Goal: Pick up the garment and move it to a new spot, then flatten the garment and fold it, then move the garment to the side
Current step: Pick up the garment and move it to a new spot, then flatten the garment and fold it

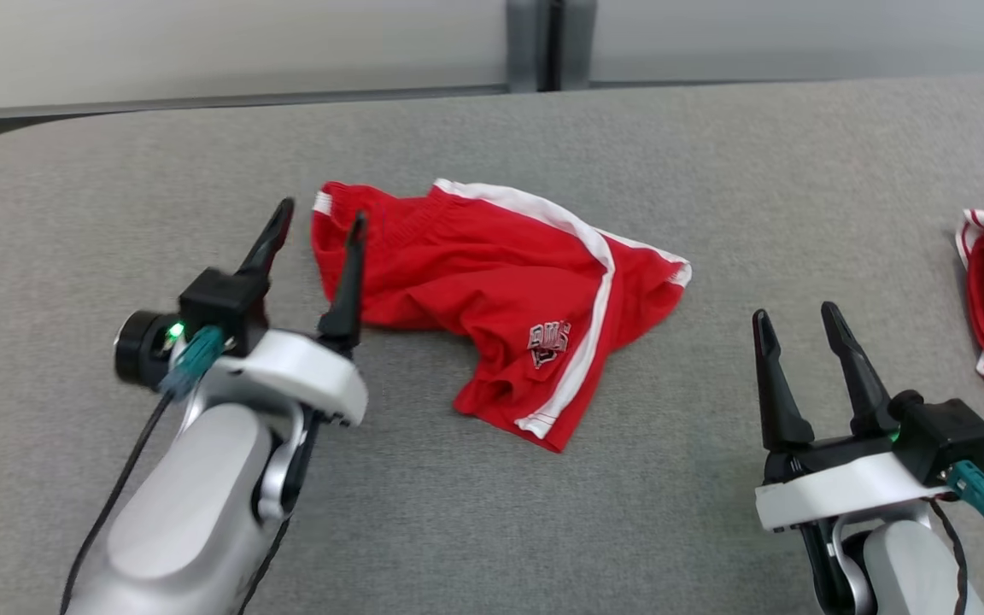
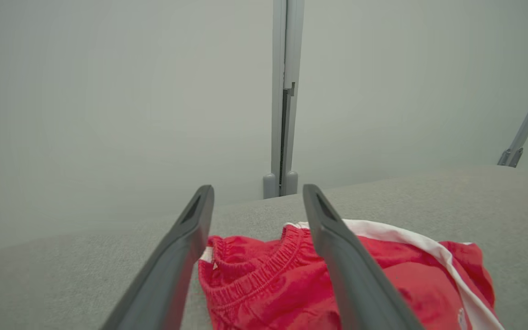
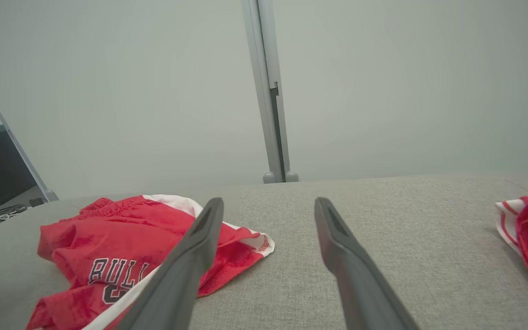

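The left claw (image 1: 321,218) sits at the near left, its two dark fingers spread wide and slanting toward the far right. Its pale forearm angles in from the near left corner. The right claw (image 1: 795,314) sits at the near right, fingers parted, pointing far and slightly left.

Cloth garment (image 1: 475,282) on matt woven tabletop (image 1: 543,128)

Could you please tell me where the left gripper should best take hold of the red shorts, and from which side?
Probably the elastic waistband, at the shorts' left end. It is gathered and thick, and lies nearest the left gripper, whose jaws stand open beside it, so coming in from the left onto that edge looks easiest.
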Tool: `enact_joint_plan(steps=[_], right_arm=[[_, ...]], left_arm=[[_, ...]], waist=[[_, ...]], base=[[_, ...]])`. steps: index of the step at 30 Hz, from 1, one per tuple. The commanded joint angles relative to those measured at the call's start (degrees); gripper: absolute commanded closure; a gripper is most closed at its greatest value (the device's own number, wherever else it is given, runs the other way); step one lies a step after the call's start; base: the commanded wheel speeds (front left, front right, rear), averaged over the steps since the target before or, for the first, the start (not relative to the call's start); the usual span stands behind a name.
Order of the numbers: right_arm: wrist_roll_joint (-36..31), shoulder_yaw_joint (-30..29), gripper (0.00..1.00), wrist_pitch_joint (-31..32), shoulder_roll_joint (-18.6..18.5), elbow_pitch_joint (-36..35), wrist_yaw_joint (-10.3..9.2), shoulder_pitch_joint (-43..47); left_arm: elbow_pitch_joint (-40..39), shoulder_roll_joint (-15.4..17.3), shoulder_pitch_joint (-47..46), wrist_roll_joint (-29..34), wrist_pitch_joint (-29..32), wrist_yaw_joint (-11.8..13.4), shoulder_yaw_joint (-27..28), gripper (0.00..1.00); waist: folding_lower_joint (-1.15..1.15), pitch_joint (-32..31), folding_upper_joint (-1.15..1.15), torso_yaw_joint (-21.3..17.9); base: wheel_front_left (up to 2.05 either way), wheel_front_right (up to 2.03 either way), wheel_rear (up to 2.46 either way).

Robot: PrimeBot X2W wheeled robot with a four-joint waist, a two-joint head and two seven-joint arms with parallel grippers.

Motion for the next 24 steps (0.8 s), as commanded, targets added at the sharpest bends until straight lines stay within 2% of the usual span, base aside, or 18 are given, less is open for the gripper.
enact_joint_plan(steps=[1,5,10,12,20,24], right_arm=[[0.1,0.2,0.0,-0.3,-0.5,0.4,-0.03,0.8],[0.4,1.0,0.0,-0.3,-0.8,1.2,-0.03,2.0],[0.4,2.0,0.0,-0.3,-1.2,2.4,-0.03,3.2],[0.0,2.3,0.0,-0.3,-1.3,2.7,-0.03,3.5],[0.1,4.8,0.0,-0.3,-0.4,3.2,-0.03,4.7],[0.5,7.9,0.0,1.9,0.3,4.6,-0.03,3.4]], left_arm=[[-2.0,0.5,2.5,0.6,-0.2,-0.8,1.4,0.0],[-7.9,0.4,11.8,2.4,-0.2,-3.0,6.3,0.0],[-11.8,-2.2,20.8,6.5,-0.2,-4.5,11.6,0.0],[-12.1,-3.1,22.0,7.1,-0.2,-4.8,12.6,0.0],[-11.4,-6.7,24.0,12.2,-0.2,-8.8,17.3,0.0],[-11.5,-8.4,22.9,10.6,-0.2,-10.9,20.2,0.0]], waist=[[0.0,-2.4,0.0,2.3],[0.0,-4.4,0.0,3.9],[0.0,-6.3,0.0,5.2],[0.0,-6.5,0.0,5.4],[0.0,-6.8,0.0,5.7],[0.0,-5.6,0.0,5.5]], base=[[0.0,0.0,0.0],[0.0,0.0,0.0],[0.0,0.0,0.0],[0.0,0.0,0.0],[0.0,0.0,0.0],[0.0,0.0,0.0]])
